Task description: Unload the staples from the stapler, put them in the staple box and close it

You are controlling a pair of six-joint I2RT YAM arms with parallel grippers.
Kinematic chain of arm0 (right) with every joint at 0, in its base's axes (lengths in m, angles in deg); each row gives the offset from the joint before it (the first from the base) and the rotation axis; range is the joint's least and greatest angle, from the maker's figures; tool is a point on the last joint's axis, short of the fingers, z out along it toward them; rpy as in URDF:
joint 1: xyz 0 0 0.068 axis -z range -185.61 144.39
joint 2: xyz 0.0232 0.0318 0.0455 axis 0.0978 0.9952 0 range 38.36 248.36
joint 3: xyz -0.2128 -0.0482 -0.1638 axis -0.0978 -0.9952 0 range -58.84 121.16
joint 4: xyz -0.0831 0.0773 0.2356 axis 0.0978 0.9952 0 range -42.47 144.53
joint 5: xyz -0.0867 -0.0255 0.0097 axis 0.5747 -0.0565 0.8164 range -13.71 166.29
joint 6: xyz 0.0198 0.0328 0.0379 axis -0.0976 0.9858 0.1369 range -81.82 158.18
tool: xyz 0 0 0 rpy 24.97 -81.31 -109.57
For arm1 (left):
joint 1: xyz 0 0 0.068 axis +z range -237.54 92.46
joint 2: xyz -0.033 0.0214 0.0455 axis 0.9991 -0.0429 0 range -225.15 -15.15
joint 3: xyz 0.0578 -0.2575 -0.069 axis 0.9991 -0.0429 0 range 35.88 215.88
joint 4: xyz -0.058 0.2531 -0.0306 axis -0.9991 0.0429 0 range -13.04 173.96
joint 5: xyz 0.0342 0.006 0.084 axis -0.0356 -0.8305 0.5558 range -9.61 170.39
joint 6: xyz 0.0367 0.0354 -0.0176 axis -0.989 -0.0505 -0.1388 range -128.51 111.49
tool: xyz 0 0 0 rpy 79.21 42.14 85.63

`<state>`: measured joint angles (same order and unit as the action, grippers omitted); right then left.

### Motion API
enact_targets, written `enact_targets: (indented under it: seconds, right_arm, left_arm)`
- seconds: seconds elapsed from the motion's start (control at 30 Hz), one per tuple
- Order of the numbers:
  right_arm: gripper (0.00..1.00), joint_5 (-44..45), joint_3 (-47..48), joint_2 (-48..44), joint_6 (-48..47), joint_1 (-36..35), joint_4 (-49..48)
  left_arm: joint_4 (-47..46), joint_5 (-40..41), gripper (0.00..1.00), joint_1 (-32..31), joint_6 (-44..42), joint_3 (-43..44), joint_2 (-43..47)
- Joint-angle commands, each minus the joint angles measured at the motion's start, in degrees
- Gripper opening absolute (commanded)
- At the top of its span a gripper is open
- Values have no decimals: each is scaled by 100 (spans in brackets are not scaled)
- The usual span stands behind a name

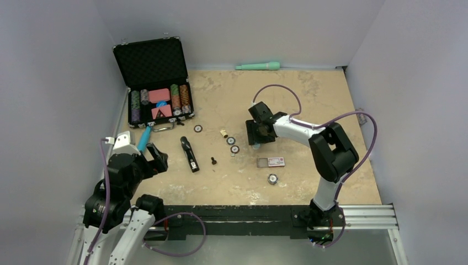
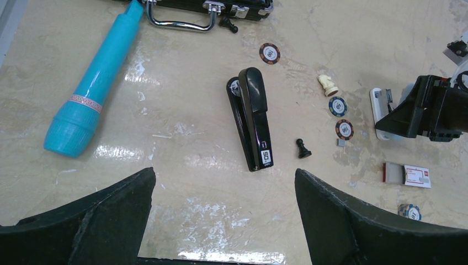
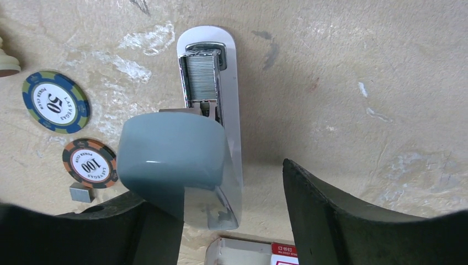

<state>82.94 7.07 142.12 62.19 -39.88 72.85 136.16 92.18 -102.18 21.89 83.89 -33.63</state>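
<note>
**Right claw parked over the opened stapler, staples in plain sight**

The right gripper is spread wide with nothing pinched. It hangs right over the white stapler, which lies flipped open on the table. The stapler's blue-grey lid sits up close to one finger, and I can't tell if they actually touch. The staples are one silvery block sitting in the stapler's open channel, near its far rounded end. There's also one loose silvery strip piece on the table, just below the orange 100 chip. The blue 50 chip sits beside that one.

Further out there's one staple box just on the near side of the stapler. I count three loose poker chips in total, those two plus one further left, and a small stack nearer the arms. One cream chess piece and one black pawn lie on their sides on the open table.

A second stapler, the black stapler, lies closed in front of the left gripper, which is also wide open and empty. A cyan tube lies to its left, and the open chip case is beyond that. One mint-green tube sits at the back wall.
</note>
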Motion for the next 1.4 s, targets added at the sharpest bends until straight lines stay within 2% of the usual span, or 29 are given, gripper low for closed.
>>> enact_targets:
  seconds: [0.0, 0.17, 0.37, 0.63, 0.8, 1.0, 1.13, 1.37]
  right_arm:
    - [63, 321, 203, 17, -128, -96, 122]
    - [56, 443, 143, 73, -149, -149, 202]
    - [55, 459, 28, 126, -154, -260, 146]
    - [46, 351, 50, 197, -241, -291, 86]
    - [29, 291, 24, 207, -282, -298, 79]
    - [0, 144, 18, 67, -316, -307, 152]
    - [0, -51, 138, -341, -429, -308, 318]
    - [0, -943, 374, -1084, -630, -309, 571]
  left_arm:
    - [-241, 78, 100, 39, -70, -1, -62]
    - [-241, 78, 100, 39, -69, -8, -76]
    - [-245, 69, 100, 39, -69, -11, -83]
    - [-250, 69, 100, 39, -62, -19, -69]
    - [-250, 69, 100, 39, -61, -20, -59]
    - [-254, 63, 100, 39, -68, -28, -67]
    - [-282, -10, 100, 39, -85, -45, -96]
    - [-381, -348, 100, 38, -142, -72, -288]
